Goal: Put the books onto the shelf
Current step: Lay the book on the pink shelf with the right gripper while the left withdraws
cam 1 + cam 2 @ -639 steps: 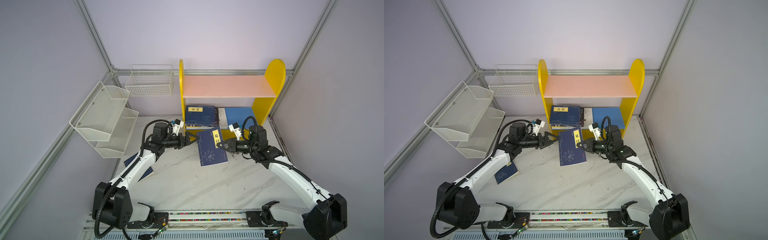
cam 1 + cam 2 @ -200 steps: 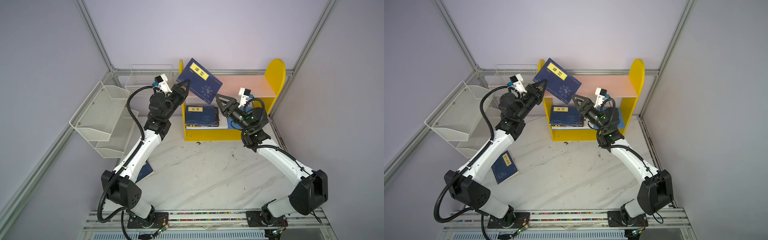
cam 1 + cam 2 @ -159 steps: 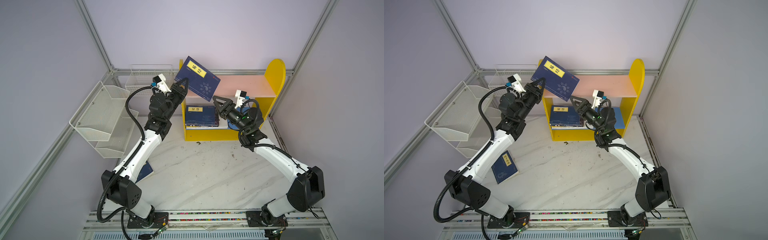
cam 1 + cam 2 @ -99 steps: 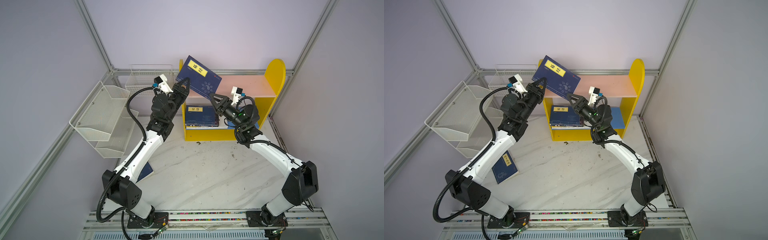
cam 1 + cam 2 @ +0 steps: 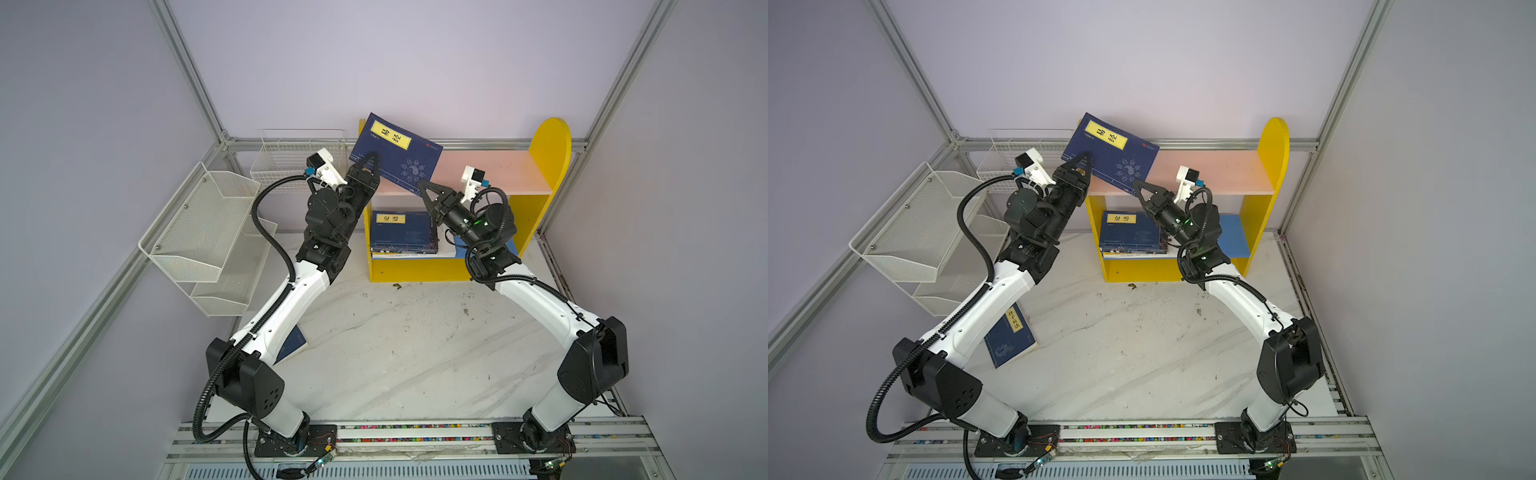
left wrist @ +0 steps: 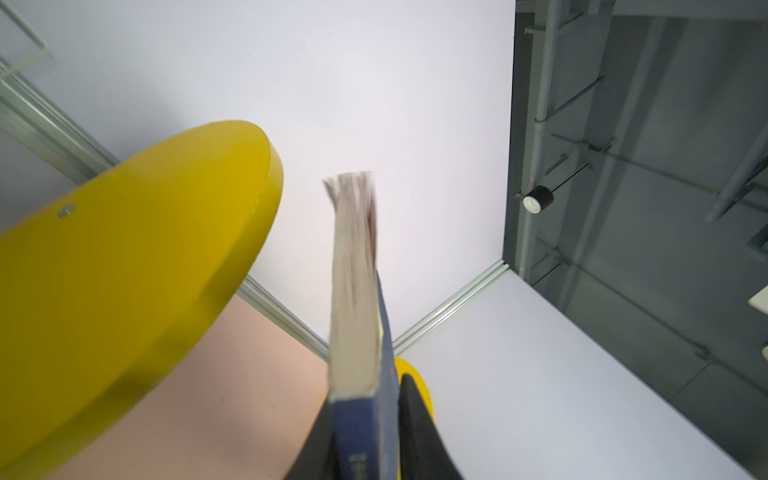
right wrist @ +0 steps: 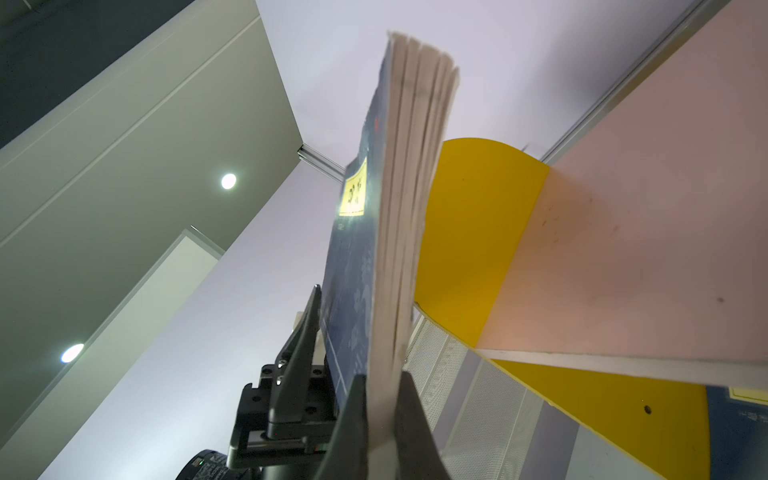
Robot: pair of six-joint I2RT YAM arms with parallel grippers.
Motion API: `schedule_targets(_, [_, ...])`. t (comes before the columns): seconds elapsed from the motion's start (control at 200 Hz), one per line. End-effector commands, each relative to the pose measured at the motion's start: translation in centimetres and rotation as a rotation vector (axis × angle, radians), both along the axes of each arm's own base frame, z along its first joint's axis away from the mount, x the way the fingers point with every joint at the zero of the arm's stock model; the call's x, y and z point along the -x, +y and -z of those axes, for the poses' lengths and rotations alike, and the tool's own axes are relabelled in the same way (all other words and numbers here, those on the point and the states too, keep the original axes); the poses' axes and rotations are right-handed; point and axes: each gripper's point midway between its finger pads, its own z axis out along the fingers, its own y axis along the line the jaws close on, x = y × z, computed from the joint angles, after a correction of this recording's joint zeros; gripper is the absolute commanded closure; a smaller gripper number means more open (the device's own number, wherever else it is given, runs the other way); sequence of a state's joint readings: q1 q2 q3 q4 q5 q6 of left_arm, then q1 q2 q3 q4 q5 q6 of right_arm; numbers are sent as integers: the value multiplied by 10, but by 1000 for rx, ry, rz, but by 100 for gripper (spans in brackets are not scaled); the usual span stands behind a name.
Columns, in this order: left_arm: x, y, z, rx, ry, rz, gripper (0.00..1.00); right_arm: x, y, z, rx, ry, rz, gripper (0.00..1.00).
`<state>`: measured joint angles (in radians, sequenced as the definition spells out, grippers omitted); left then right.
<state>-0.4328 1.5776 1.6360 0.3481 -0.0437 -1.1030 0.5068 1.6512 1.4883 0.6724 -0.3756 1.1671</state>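
Books of the task sat in three spots. Nearest, a thin navy paperback with a yellow title label lay flat on the white marbled tabletop, partly under the left arm in both top views.

Farther back stood the yellow wooden shelf with rounded side panels. On its blue lower board a flat stack of thin paperbacks, topped by a navy one with a yellow label, filled the left half.

Above that, both arms reached up to a second navy paperback with a yellow label and a pale circular emblem. It was tilted in the air over the left end of the pink upper board, just beside the left side panel. I could not tell whether it touched the board.

The left gripper had its jaws narrow around the lower left corner at the spine, one finger on each cover in the left wrist view. The right gripper was pinched tight on the lower right corner, with the page edges squeezed between its fingers.

A white mesh tiered rack hung on the left wall. Farthest back, a white wire basket sat just left of the shelf.
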Motion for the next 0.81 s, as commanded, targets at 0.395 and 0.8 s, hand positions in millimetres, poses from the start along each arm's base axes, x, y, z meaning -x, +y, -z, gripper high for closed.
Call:
schedule_targets(0.395, [69,74,-7,-142,36,-175,23,-23,-44,-12,352,-48,-183,93])
schedule_targets(0.8, [86,108,26,-152,121,-260,22,-41,-39,2,437,-6,-182,95])
